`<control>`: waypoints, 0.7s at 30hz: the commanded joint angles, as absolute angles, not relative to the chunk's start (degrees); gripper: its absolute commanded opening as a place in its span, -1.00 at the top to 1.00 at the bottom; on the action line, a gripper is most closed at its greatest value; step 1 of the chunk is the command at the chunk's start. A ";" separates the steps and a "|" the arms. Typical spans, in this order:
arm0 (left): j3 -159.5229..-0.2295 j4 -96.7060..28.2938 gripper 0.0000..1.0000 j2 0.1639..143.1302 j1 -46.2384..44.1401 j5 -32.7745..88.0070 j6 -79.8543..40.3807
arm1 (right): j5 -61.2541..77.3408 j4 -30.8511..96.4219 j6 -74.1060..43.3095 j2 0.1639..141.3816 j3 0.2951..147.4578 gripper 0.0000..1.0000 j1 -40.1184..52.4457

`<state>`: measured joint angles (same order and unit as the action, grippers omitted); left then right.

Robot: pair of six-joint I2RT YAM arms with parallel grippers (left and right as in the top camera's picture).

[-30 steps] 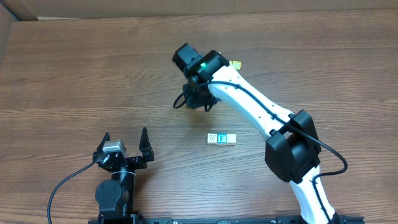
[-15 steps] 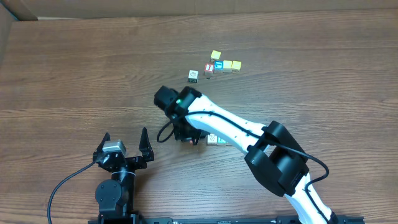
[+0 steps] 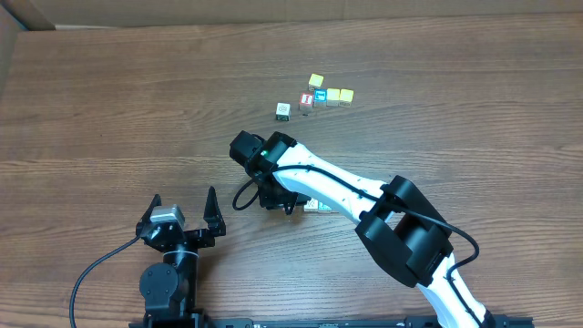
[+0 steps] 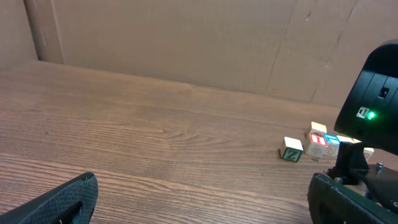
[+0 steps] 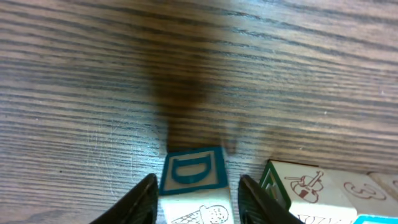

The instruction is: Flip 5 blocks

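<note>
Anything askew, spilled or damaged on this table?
Nothing looks spilled or damaged. The one oddity is the green block, which sits apart from the far cluster and seems turned at an angle to it.

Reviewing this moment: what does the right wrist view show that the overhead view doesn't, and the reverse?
Only the right wrist view: a block topped with an ice-cream drawing, with a blue D on its side. It stands between the right fingers, next to a violin-picture block.
Only the overhead view: the far cluster of blocks, a lone green-marked block, and the open left gripper.
Both: the wooden table and the pale blocks by the right arm, which mostly hides them from above.
</note>
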<state>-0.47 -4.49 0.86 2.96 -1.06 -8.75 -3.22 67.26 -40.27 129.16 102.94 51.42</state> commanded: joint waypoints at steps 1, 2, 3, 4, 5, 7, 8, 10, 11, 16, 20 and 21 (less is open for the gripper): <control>-0.27 -4.40 -1.00 0.25 2.57 -0.43 -7.70 | -3.81 67.11 -40.27 128.27 102.72 0.10 51.24; -0.27 -4.40 -0.99 0.25 2.57 -0.43 -7.70 | -3.81 67.11 -40.29 128.27 102.72 0.09 51.27; -0.27 -4.40 -1.00 0.25 2.57 -0.43 -7.70 | -3.81 67.11 -40.27 128.27 102.72 0.08 51.24; -0.27 -4.40 -1.00 0.25 2.57 -0.43 -7.70 | -3.81 67.02 -40.27 128.27 102.74 0.07 51.27; -0.27 -4.40 -0.99 0.25 2.57 -0.43 -7.70 | -3.81 66.87 -40.25 128.27 102.80 0.06 51.24; -0.27 -4.40 -0.99 0.25 2.57 -0.43 -7.70 | -3.86 66.39 -40.05 128.27 103.18 0.05 51.24; -0.27 -4.40 -0.99 0.25 2.57 -0.43 -7.70 | -3.86 66.32 -40.05 128.27 103.37 0.04 51.18; -0.27 -4.40 -1.00 0.25 2.57 -0.43 -7.70 | -3.86 66.24 -39.90 128.27 104.25 0.03 50.89; -0.27 -4.40 -1.00 0.25 2.57 -0.43 -7.70 | -3.81 66.19 -39.29 128.27 104.55 0.03 50.78; -0.27 -4.40 -0.99 0.25 2.57 -0.43 -7.70 | -3.88 66.11 -38.48 128.27 106.69 0.03 49.78; -0.27 -4.40 -1.00 0.25 2.57 -0.43 -7.70 | -3.81 66.13 -37.45 128.27 109.40 0.03 48.40; -0.27 -4.40 -0.99 0.25 2.57 -0.43 -7.70 | -3.79 66.22 -37.45 128.27 110.00 0.03 48.05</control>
<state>-0.47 -4.49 0.86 2.96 -1.06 -8.75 -3.20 66.43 -38.39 129.16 106.59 49.54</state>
